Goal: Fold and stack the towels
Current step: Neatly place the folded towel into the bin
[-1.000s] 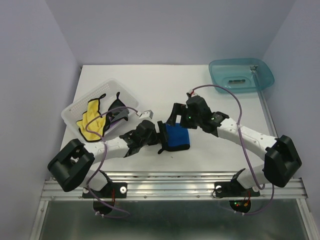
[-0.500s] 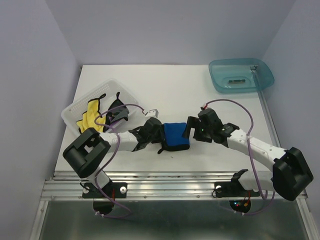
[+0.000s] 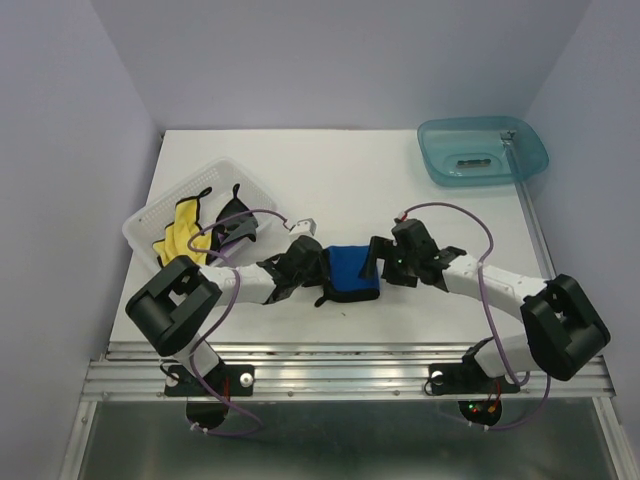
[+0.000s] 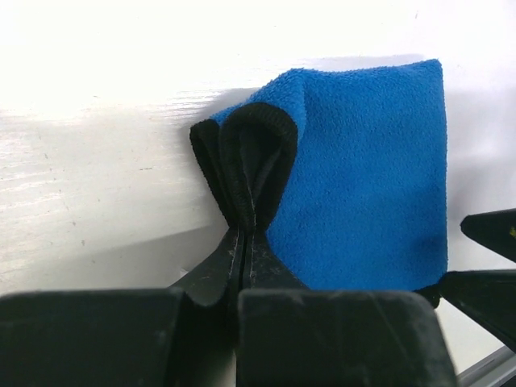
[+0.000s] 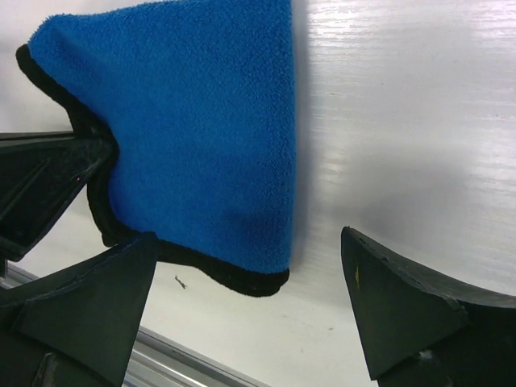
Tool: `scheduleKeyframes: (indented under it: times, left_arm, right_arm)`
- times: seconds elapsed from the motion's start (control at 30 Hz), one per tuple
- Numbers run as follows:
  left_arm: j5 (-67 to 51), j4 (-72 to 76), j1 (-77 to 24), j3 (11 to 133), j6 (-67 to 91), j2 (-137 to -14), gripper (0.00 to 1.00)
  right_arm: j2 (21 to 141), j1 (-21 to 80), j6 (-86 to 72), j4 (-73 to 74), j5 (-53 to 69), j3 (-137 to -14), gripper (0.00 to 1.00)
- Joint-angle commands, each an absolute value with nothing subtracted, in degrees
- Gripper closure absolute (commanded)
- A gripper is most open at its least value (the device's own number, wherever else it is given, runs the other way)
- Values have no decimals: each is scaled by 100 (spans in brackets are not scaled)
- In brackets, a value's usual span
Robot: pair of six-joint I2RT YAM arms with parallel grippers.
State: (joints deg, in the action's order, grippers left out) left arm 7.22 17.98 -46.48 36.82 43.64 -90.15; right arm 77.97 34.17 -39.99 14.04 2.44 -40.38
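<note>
Roughly mid-desk (image 3: 330, 175), toward the near edge: one blue towel (image 3: 352, 272), already folded into a small packet, lying flat between the two arms. The left gripper (image 3: 321, 276) is at the packet's left side, jaws pinched tight on the bunched black hem (image 4: 250, 153). The left wrist view shows fabric puckered up out of the closed fingers. The right gripper (image 3: 374, 262) sits at the opposite, right side, jaws spread wide, nothing held. In its own wrist view the towel (image 5: 201, 137) lies ahead and leftward, its clean folded edge falling inside the opening. Key relation: the packet is bracketed left-to-right by the grippers, both about equally near, the left one attached and the right one free and facing the fold. The packet is near square with no strong long axis; the bunched hem side faces left, the smooth fold right. Judged next: the right gripper must travel left, along the line joining the two, to catch or press that edge. Counts: blue towels, one. In the white basket (image 3: 172, 197) at the left there is one yellow towel (image 3: 180, 238) and what reads as one black towel (image 3: 234, 212), but they are tangled, so there may be more. One teal tray (image 3: 440, 165) sits at the far right corner, well apart. Grippers, two.
</note>
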Motion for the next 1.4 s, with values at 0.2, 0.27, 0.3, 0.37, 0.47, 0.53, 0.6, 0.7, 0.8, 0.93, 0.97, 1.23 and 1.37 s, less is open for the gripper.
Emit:
scheduleKeyframes:
  times: [0.2, 0.27, 0.3, 0.37, 0.47, 0.53, 0.6, 0.7, 0.8, 0.93, 0.97, 1.23, 1.37]
  left_arm:
    - [571, 1977, -4676, 3516, 4368, -9079, 100]
    - [563, 1978, -4676, 3516, 4359, -9079, 100]
    - [562, 1986, -4676, 3516, 4351, -9088, 100]
    - [554, 1995, -4676, 3524, 4333, -9088, 100]
    - [527, 2021, -4676, 3533, 4333, -9114, 100]
    - [510, 2057, -4676, 3542, 4333, -9158, 100]
    - [466, 2092, -4676, 3542, 4333, -9184, 100]
    - [431, 2127, -4676, 3551, 4342, -9228, 100]
    - [404, 2144, -4676, 3560, 4333, -9237, 100]
    - [395, 2153, -4676, 3595, 4307, -9237, 100]
    - [387, 2145, -4676, 3595, 4307, -9246, 100]
    - [325, 2118, -4676, 3691, 4237, -9088, 86]
    - [343, 1873, -4676, 3858, 4105, -8851, 58]
  right_arm:
    - [8217, 2830, -3929, 116, 957, -3463, 7]
    - [8331, 2769, -3920, 53, 1072, -3445, 10]
    - [8436, 2760, -3929, -147, 1133, -3437, 11]
    - [8551, 2760, -3955, -219, 1265, -3445, 18]
    - [8736, 2751, -3981, -246, 1310, -3472, 29]
    - [8841, 2751, -3964, -237, 1292, -3454, 38]
    - [8938, 2751, -3929, -133, 1248, -3472, 44]
    - [9070, 2751, -3902, -88, 1134, -3472, 54]
    - [9132, 2760, -3902, -132, 1073, -3445, 61]
    - [9237, 2751, -3806, -88, 1002, -3480, 71]
    - [9272, 2751, -3780, -62, 993, -3498, 74]
    - [9018, 2751, -3288, 176, 677, -3788, 99]
    - [8631, 2751, -2813, 544, 89, -4139, 99]
